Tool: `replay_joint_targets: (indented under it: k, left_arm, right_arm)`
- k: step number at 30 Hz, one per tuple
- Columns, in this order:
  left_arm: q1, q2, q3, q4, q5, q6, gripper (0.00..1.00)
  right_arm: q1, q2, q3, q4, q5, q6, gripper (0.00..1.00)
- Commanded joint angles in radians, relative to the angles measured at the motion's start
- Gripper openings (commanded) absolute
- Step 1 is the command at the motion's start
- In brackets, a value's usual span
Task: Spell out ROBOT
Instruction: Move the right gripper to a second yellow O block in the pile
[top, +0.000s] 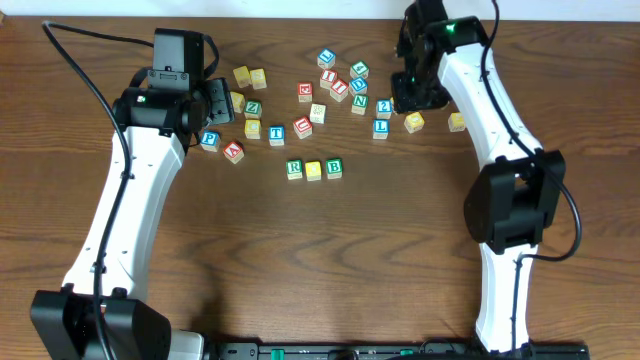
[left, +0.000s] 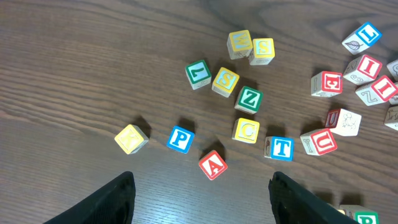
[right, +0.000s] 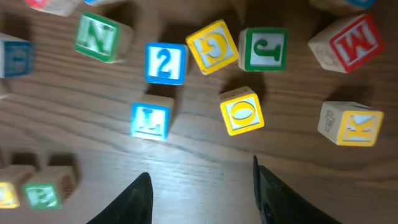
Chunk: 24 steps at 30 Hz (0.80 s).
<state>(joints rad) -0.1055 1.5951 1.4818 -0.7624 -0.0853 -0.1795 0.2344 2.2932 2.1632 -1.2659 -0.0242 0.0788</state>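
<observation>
A row of three blocks lies mid-table: green R (top: 294, 169), a yellow block (top: 314, 170), green B (top: 334, 168). The blue T block (top: 277, 133) lies left of the pile and also shows in the left wrist view (left: 281, 148). A yellow O block (top: 414, 122) lies at the right and shows just ahead of the fingers in the right wrist view (right: 241, 112). My left gripper (top: 222, 100) (left: 202, 180) is open and empty, hovering near the red A block (left: 212, 164). My right gripper (top: 410, 100) (right: 199, 174) is open and empty above the table.
Loose letter blocks are scattered across the back: blue P (left: 180, 139), yellow C (left: 246, 130), green Z (left: 249, 99), red U (left: 319, 142) on the left. Blue L (right: 150, 120), blue 2 (right: 166, 63), yellow G (right: 212, 46), green J (right: 265, 49), yellow K (right: 351, 124) lie on the right.
</observation>
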Motion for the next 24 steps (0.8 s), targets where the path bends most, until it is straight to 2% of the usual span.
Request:
replay_joint_targets:
  k: [1, 6, 12, 15, 17, 18, 19, 24]
  left_arm:
    - [0.005, 0.006, 0.01, -0.003, -0.013, 0.002, 0.69]
    - [0.005, 0.006, 0.01, -0.003, -0.013, 0.002, 0.69]
    - [0.005, 0.006, 0.01, -0.003, -0.013, 0.002, 0.68]
    - [0.005, 0.006, 0.01, -0.003, -0.013, 0.002, 0.69]
    - [0.005, 0.006, 0.01, -0.003, -0.013, 0.002, 0.68]
    - [0.005, 0.006, 0.01, -0.003, -0.013, 0.002, 0.69]
    - [0.005, 0.006, 0.01, -0.003, -0.013, 0.002, 0.69]
    - [0.005, 0.006, 0.01, -0.006, -0.013, 0.002, 0.68]
  right_arm:
    - [-0.019, 0.022, -0.043, 0.032, 0.043, -0.067, 0.47]
    - [-0.034, 0.024, -0.111, 0.108, 0.085, -0.079, 0.48]
    - [-0.035, 0.024, -0.187, 0.169, 0.091, 0.221, 0.48]
    - [-0.032, 0.024, -0.198, 0.202, 0.087, 0.217, 0.48]
    - [-0.031, 0.024, -0.207, 0.232, 0.077, 0.161, 0.47]
    - [-0.029, 0.024, -0.221, 0.272, 0.055, 0.045, 0.45]
    - [-0.03, 0.024, -0.229, 0.286, 0.056, 0.005, 0.45]
    - [-0.05, 0.024, -0.275, 0.319, 0.063, -0.081, 0.45]
